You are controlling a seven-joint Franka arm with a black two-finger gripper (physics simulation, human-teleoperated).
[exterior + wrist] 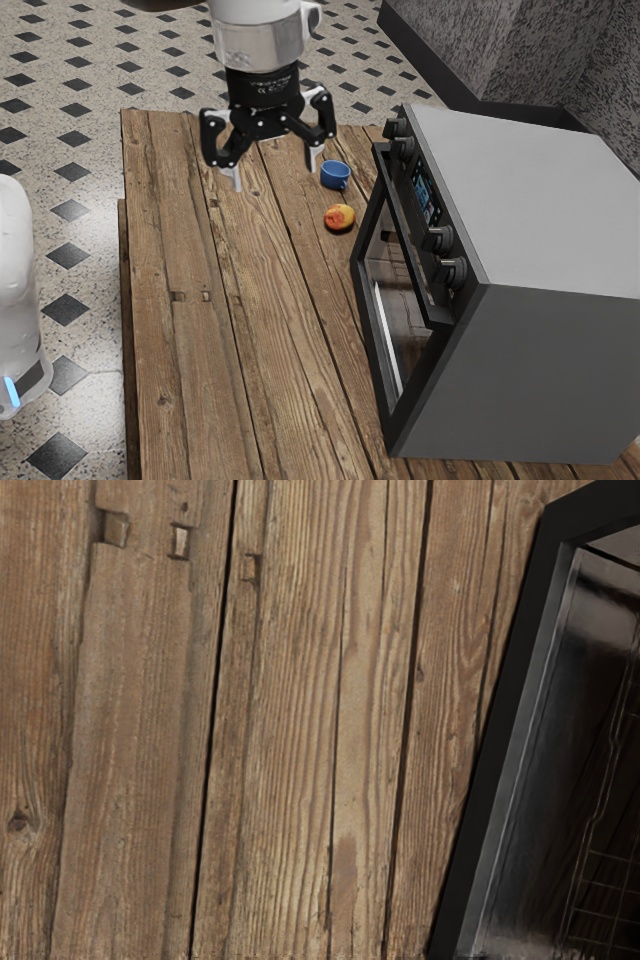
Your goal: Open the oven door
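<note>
Tiled floor [65, 245] around the wooden bench [180, 380]; on the bench, the oven [545, 190]. Across the oven's front, the oven door [405, 320], with the handle [406, 228] along the upper edge. Looks shut. Out from the oven's front, above the bench, the gripper [275, 175]: open, empty, 2 fingers well apart. Just before the oven, a blue cup [334, 174] and a fruit [339, 218]. No opening visible; probably left: reach the handle, grasp, pull outward and down.
</note>
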